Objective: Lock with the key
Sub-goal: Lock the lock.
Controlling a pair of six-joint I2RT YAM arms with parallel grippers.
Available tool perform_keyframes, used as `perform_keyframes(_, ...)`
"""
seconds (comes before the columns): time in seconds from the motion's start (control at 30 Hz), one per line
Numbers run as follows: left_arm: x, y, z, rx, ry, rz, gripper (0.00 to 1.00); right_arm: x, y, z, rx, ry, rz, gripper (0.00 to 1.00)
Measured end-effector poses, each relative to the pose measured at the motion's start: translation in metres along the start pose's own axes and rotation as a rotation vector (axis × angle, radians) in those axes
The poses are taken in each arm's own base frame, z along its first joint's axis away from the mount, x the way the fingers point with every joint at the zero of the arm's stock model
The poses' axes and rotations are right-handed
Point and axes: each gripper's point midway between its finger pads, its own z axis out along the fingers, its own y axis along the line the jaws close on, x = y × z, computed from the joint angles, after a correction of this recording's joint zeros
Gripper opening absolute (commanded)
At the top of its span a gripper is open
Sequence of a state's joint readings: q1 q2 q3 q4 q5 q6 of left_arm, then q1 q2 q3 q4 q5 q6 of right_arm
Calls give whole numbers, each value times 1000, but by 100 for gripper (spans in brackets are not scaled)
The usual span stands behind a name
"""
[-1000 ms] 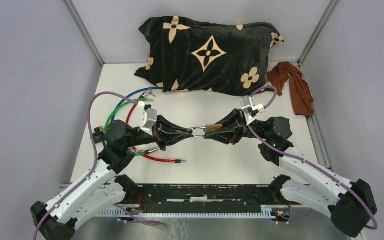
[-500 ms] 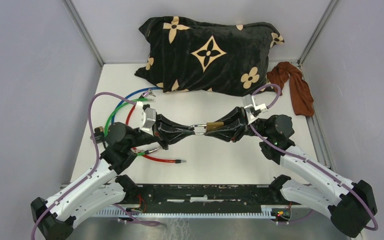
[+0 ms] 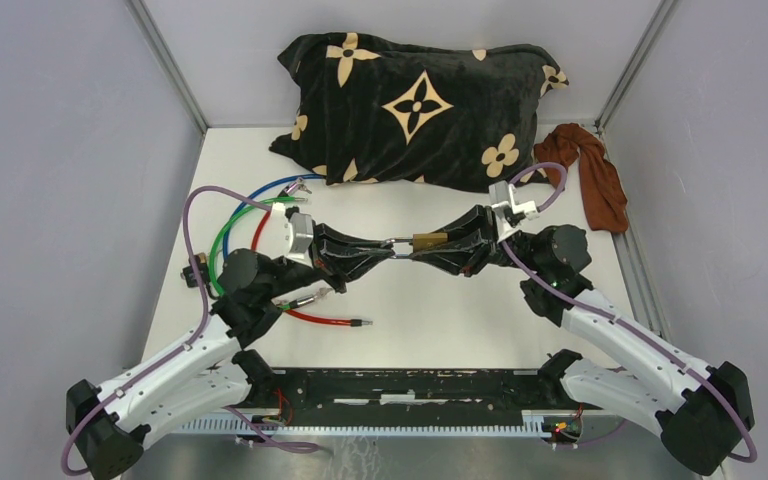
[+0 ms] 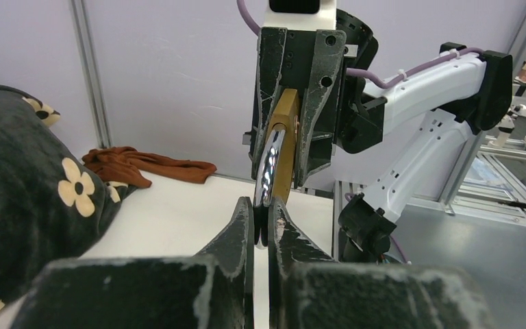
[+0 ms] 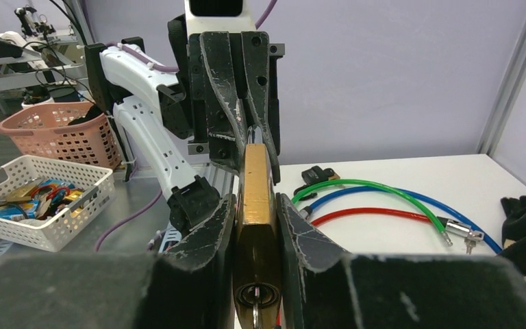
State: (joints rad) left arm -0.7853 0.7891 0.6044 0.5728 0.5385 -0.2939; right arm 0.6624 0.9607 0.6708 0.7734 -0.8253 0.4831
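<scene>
A brass padlock (image 3: 428, 241) hangs in mid-air over the middle of the table between both arms. My right gripper (image 3: 424, 244) is shut on its brass body (image 5: 256, 195). The key (image 5: 255, 300) sits in the keyhole at the lock's underside, between the right fingers. My left gripper (image 3: 388, 247) is shut on the padlock's chrome shackle (image 4: 270, 164), which runs from the left fingertips into the brass body (image 4: 287, 137). I cannot tell whether the shackle is pushed home.
A black pillow with cream flowers (image 3: 420, 100) lies at the back. A brown cloth (image 3: 590, 175) is at the back right. Green, blue and red cable locks (image 3: 245, 215) lie on the left. Baskets (image 5: 38, 199) stand beyond the table's edge.
Both grippers, still joined at the padlock, have shifted together toward the far side of the top view. Both grips are unchanged.
</scene>
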Motion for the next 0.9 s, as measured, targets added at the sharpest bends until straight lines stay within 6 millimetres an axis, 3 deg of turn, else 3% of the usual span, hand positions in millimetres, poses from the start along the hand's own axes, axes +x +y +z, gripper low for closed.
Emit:
perform_keyframes(0.6,-1,29,5,-134,-27,86,2,4,-28,7,36,8,-91,0)
perform_keyframes(0.9,-8,32,4,-156,-48,112,2,3,-32,14,12,-15,-96,0)
